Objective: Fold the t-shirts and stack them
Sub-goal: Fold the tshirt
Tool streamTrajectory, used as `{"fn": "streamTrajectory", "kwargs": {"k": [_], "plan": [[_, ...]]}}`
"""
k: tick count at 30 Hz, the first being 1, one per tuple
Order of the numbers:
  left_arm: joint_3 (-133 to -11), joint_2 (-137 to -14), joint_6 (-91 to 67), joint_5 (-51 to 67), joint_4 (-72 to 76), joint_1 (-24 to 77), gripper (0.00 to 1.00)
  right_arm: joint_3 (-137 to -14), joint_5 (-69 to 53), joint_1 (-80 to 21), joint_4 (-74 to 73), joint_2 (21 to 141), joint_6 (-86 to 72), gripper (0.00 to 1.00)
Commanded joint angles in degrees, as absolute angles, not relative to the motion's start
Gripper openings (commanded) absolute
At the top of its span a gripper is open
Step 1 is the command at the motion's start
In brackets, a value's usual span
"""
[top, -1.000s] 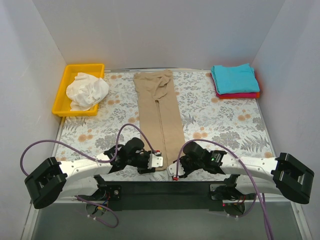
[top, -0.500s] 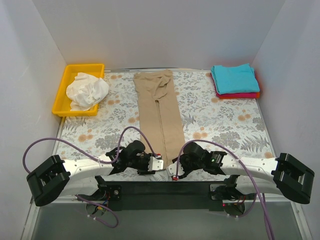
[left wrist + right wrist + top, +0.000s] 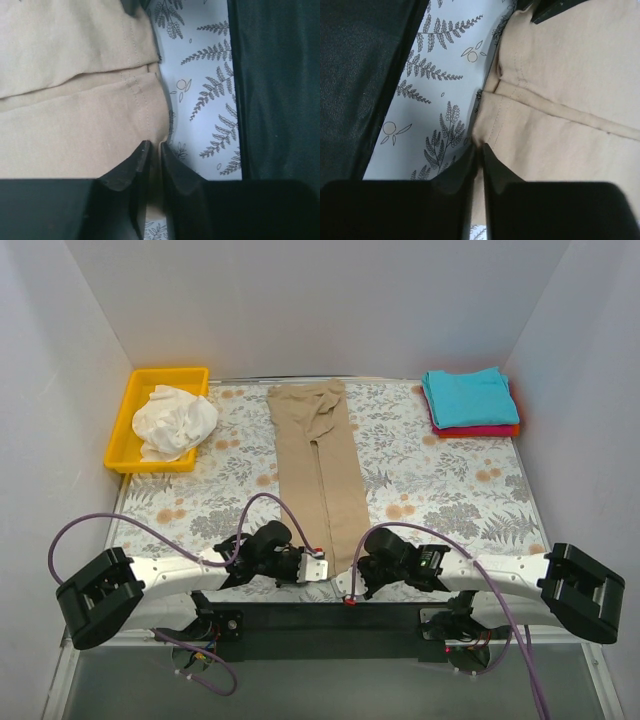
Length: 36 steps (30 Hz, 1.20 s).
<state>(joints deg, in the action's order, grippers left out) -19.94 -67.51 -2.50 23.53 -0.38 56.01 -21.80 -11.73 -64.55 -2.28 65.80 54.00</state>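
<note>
The tan-khaki t-shirt (image 3: 322, 470) lies folded into a long narrow strip down the middle of the printed cloth. My left gripper (image 3: 318, 566) is shut on its near left hem corner (image 3: 150, 135). My right gripper (image 3: 350, 585) is shut on its near right hem corner (image 3: 487, 131). The white t-shirt (image 3: 173, 421) lies crumpled in the yellow bin (image 3: 131, 400) at back left. The teal t-shirt (image 3: 468, 397) lies folded on top of the red-pink one (image 3: 478, 429) at back right.
The white fern-and-flower cloth (image 3: 450, 490) covers the table. A black strip (image 3: 330, 618) runs along the near edge between the arm bases. White walls close in the left, back and right sides.
Both grippers have barely moved, staying on the tan shirt's near hem. The shirt and the other things have not visibly moved.
</note>
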Motion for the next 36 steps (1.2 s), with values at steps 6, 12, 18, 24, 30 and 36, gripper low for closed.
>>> {"fn": "streamTrajectory", "kwargs": {"k": [6,12,18,24,30,36], "plan": [[-18.90,-68.21,-1.94,23.99,-4.13,56.25,0.00,-20.56,-10.20,-64.86,-8.52,69.35,50.54,0.01],[-20.38,-58.47,-0.88,29.52,-10.88,56.25,0.00,-26.88,-12.39,-65.56,-16.78,64.34,47.38,0.01],[-24.78,-52.65,-7.63,31.55,-17.22,56.08,0.00,-34.10,-12.32,-66.36,-23.64,61.61,44.47,0.01],[-25.57,-50.98,-7.30,31.55,-18.72,52.75,0.00,-36.12,-11.07,-63.29,-23.55,63.37,46.67,0.01],[-28.21,-55.09,-1.33,36.73,-18.46,43.09,0.00,-41.03,-12.74,-57.40,-23.29,67.23,51.06,0.01],[-30.76,-60.20,3.51,40.60,-17.84,38.85,0.00,-43.59,-15.81,-54.76,-23.29,70.75,53.53,0.01]]}}
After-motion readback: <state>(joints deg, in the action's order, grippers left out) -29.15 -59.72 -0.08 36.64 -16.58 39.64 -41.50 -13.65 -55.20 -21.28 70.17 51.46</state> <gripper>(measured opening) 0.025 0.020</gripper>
